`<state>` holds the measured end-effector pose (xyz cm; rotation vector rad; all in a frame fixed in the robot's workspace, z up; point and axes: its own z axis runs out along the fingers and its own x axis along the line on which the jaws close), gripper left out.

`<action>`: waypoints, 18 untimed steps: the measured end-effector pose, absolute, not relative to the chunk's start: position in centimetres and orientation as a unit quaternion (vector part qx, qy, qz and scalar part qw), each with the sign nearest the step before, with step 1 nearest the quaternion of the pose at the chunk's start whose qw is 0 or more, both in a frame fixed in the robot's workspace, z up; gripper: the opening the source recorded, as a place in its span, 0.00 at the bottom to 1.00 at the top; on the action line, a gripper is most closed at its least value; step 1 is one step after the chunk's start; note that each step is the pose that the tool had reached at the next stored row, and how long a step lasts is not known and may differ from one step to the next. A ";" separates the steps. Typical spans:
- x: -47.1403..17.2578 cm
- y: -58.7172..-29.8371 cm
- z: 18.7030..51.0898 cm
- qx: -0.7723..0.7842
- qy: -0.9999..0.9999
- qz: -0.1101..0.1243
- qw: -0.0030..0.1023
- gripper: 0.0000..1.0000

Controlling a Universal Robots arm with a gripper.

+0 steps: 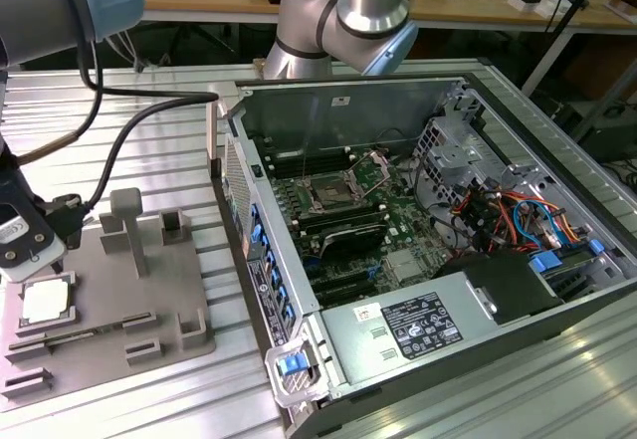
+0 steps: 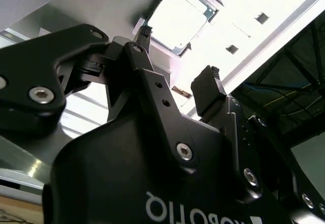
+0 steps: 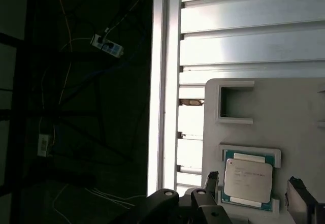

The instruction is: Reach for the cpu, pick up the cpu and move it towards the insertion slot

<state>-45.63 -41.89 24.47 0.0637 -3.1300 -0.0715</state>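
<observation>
First wrist view: flat square silvery cpu (image 3: 248, 179).

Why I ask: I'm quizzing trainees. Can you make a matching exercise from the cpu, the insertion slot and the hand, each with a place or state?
Things:
1 cpu
2 insertion slot
3 hand

Places or states:
A open, hovering over the cpu
B on the board inside the computer case
C lying in a recess of the grey tray

Pairs: 1-C, 2-B, 3-A
</observation>
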 end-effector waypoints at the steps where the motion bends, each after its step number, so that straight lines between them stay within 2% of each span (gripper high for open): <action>1: -45.6 -41.9 24.4 0.020 -1.000 -0.022 0.005 0.60; 3: -45.6 -41.9 24.1 0.020 -1.000 -0.020 0.005 0.61; 4: -45.7 -41.9 24.0 0.020 -1.000 -0.020 0.005 0.67; 5: -45.7 -41.9 23.8 0.020 -1.000 -0.019 0.005 0.67; 6: -45.7 -41.9 23.7 0.020 -1.000 -0.018 0.005 0.74; 18: -45.7 -42.0 21.9 0.019 -1.000 -0.016 0.005 0.74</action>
